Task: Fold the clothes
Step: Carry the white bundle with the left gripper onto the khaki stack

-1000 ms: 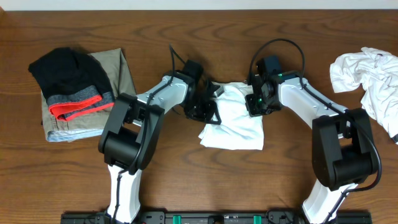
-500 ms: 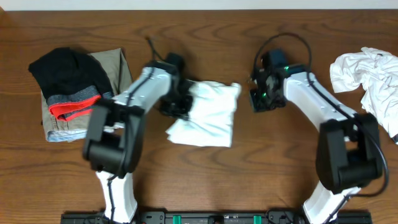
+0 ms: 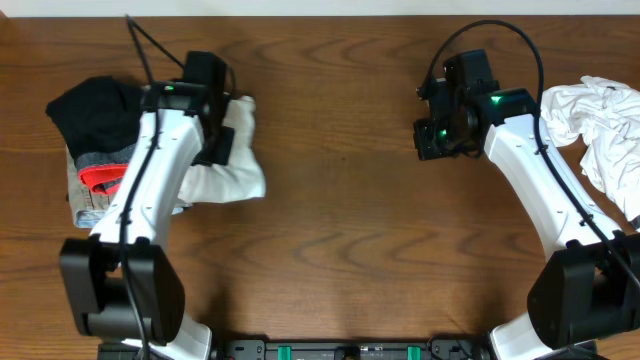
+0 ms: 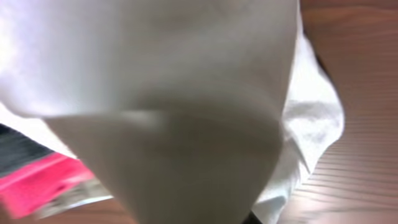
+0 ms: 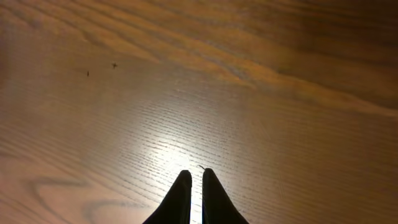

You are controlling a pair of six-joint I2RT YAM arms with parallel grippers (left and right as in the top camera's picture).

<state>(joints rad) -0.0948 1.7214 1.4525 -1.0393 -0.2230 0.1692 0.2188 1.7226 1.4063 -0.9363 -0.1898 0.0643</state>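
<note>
White folded garment [image 3: 236, 178]: my left jaws are pinching it at the stack [image 3: 108, 160] edge.
Placement: I am aiming flat, edges squared.
Right jaws: pressed together, empty.

A dark wooden table [image 3: 340, 200] with wavy grain fills the view; a pale strip [image 3: 330, 5], perhaps a wall, borders its far edge.

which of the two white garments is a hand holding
The white garment on the left, gripped by the left hand beside the dark stack. The other white garment lies crumpled at the far right.
</note>
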